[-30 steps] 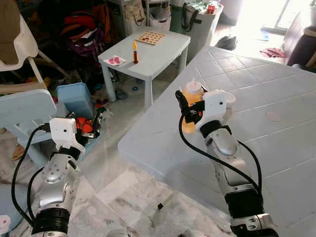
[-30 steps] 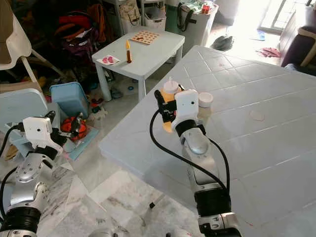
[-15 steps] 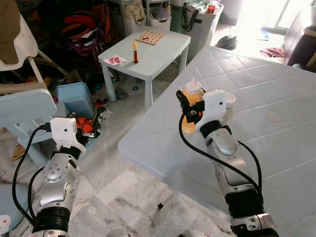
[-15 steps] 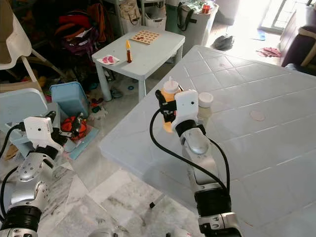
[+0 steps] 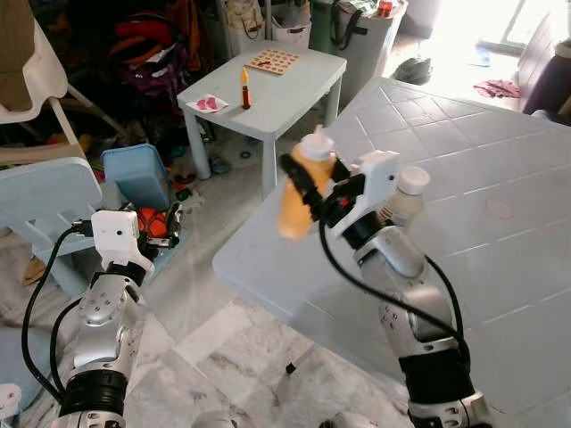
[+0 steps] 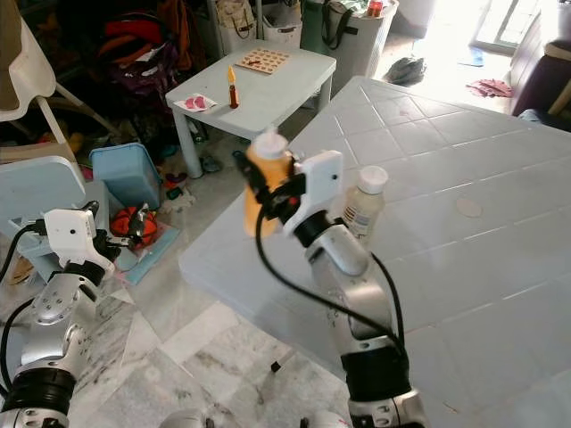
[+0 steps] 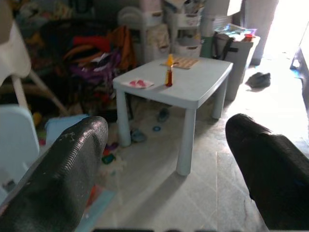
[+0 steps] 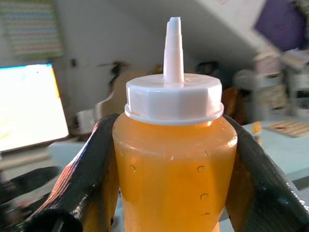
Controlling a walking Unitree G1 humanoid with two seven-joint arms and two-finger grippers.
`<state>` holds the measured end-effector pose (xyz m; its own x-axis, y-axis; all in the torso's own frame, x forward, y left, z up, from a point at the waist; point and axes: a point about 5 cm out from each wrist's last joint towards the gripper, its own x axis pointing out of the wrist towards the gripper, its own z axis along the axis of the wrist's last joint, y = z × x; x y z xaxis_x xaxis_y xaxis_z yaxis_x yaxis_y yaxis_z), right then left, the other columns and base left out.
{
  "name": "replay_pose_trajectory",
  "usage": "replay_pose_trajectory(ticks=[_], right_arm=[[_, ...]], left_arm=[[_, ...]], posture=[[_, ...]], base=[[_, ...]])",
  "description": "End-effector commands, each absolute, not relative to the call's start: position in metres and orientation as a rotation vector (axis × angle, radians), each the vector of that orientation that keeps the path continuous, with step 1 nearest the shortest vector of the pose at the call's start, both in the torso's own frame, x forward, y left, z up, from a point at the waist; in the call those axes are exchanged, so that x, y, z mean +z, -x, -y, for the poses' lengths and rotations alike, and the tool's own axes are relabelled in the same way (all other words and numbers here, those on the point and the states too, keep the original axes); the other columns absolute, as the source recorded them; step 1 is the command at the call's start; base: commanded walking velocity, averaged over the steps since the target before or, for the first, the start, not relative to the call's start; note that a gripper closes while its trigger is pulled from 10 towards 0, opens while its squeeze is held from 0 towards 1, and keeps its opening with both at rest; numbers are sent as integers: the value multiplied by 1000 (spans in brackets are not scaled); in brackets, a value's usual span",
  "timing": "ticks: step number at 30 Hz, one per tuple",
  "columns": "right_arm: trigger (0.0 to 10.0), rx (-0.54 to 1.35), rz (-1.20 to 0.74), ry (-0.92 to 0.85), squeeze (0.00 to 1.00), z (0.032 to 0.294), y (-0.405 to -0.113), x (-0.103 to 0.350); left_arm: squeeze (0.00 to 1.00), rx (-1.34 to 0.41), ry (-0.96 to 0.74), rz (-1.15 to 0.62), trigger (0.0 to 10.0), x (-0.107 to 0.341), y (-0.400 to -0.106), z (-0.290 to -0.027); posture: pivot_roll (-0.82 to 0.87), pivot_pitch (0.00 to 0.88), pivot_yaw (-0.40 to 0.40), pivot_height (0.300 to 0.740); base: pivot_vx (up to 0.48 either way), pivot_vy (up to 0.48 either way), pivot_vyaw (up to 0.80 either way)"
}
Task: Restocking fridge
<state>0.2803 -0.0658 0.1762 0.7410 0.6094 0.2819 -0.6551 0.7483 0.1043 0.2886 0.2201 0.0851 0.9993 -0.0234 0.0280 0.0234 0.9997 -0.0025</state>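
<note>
My right hand (image 5: 308, 189) is clamped on the orange sauce bottle (image 5: 301, 185), held upright off the table (image 5: 464, 232) edge w/ a white-capped jar (image 5: 401, 194) just beside, left hand (image 7: 169, 159) spread wide, idle beside the table.

The orange bottle (image 5: 302, 183) is blurring; its base is running off the wrist view's 6 o'clock edge.

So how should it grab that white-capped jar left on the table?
Around the jar's straight body, below the narrower cap, coming level from the table's near edge. It stands upright, so fingers close on opposite sides. The right gripper already holds the orange bottle.
</note>
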Motion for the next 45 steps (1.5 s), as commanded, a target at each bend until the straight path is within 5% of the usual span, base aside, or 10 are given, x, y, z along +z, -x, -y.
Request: replay_pose_trajectory(ticks=[1,45], right_arm=[[10000,735,259,-170,0,62,-275,177],[10000,643,320,-11,0,69,-280,168]], left_arm=[[0,0,-11,-14,10000,75,-282,-225],[0,107,-52,-12,10000,78,-291,-224]], posture=[[54,0,-13,740],[53,0,-11,740]], base=[[0,0,800],[0,25,800]])
